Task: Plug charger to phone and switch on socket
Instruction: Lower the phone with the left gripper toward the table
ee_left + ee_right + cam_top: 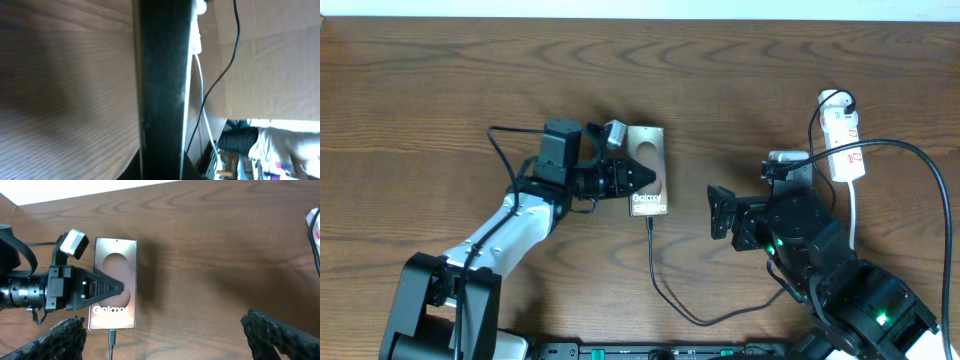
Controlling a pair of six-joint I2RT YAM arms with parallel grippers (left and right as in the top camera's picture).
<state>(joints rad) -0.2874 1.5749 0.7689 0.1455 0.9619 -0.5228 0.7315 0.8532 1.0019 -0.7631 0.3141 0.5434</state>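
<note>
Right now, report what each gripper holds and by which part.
Only the phone is held. Left gripper is shut, its tip lying over the phone face, clamping it. Right gripper stands open and empty.

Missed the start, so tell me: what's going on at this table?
The left end effector is closed on the glossy bronze-brown phone. The thin black charger cable looks plugged into the phone's lower edge. The right end effector hangs open between the phone and the narrow white power strip, touching neither.

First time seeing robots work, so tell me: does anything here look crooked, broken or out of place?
Nothing stands out. The phone is held up off the table, the charger runs to its bottom edge, and the left pincer grips it across its face.
</note>
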